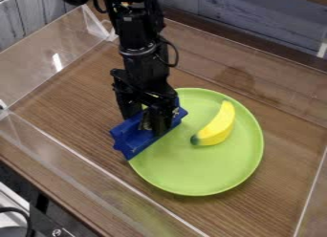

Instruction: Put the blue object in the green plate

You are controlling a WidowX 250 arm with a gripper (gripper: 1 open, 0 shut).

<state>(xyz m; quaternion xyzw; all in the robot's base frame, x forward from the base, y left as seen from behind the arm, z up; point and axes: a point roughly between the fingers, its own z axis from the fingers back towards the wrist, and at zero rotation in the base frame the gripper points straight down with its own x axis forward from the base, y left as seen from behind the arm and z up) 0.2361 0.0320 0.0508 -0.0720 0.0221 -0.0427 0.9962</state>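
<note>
I count one blue block (136,133), one green plate (205,164), one banana (216,124), all on one wooden worktop (64,107) walled by clear panels. My hand (155,119) points straight down over the block's plate-side end; the block lies right under my fingers and runs out from them toward the lower left, half over the plate's rim, half on the wood. I cannot tell whether my fingers clamp it or stand just off its sides. The banana lies to the right of my hand, on the plate.
</note>
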